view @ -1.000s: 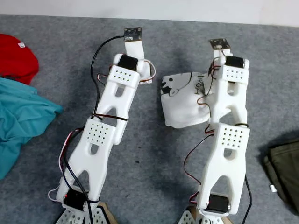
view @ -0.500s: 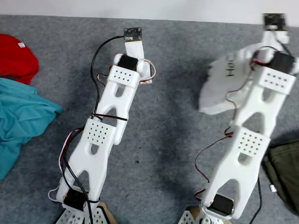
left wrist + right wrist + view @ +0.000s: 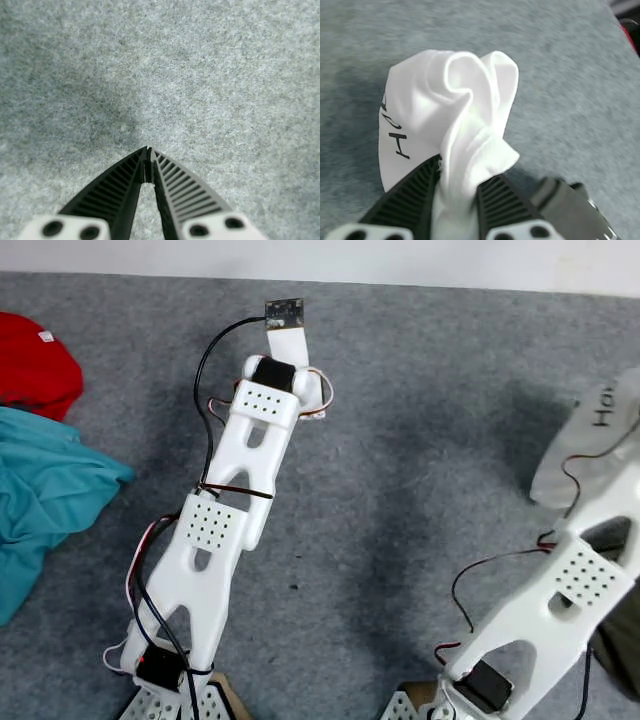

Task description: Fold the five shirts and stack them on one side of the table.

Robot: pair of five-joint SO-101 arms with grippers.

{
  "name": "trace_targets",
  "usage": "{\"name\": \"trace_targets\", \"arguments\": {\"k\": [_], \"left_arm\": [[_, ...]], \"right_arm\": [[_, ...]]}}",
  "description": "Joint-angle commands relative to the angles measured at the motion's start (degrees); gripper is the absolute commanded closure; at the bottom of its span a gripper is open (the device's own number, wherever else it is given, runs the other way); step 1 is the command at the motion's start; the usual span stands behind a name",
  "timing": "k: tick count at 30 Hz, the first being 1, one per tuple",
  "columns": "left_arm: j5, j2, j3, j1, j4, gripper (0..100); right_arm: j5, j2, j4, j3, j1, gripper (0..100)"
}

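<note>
Right jaws are clamping tight on the white shirt, bunched fabric filling the gap between them. The shirt is hanging crumpled from the right arm at the right edge of the grey counter, black lettering showing on one side. A dark olive shirt is lying just beside it. Left jaws are sitting closed tip to tip, gripping nothing, over bare counter; the left arm is stretching up the middle. The red shirt and teal shirt are lying loose and touching at the left edge, well apart from the white one.
</note>
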Motion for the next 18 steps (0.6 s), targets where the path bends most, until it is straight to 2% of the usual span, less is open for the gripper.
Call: {"name": "trace_targets", "arguments": {"k": [1,14,18], "left_arm": [[0.18,-0.66,-1.27,-0.4,-0.79,99],[0.09,-0.31,-1.19,0.22,-0.79,99],[0.09,1.19,-1.71,0.22,-2.02,99]], "right_arm": [[-0.7,-4.7,0.75,-5.58,4.26,99.2],[-0.35,-4.7,0.84,-5.41,17.8,99.2],[-0.26,-6.99,0.92,1.19,20.0,99.3]]}}
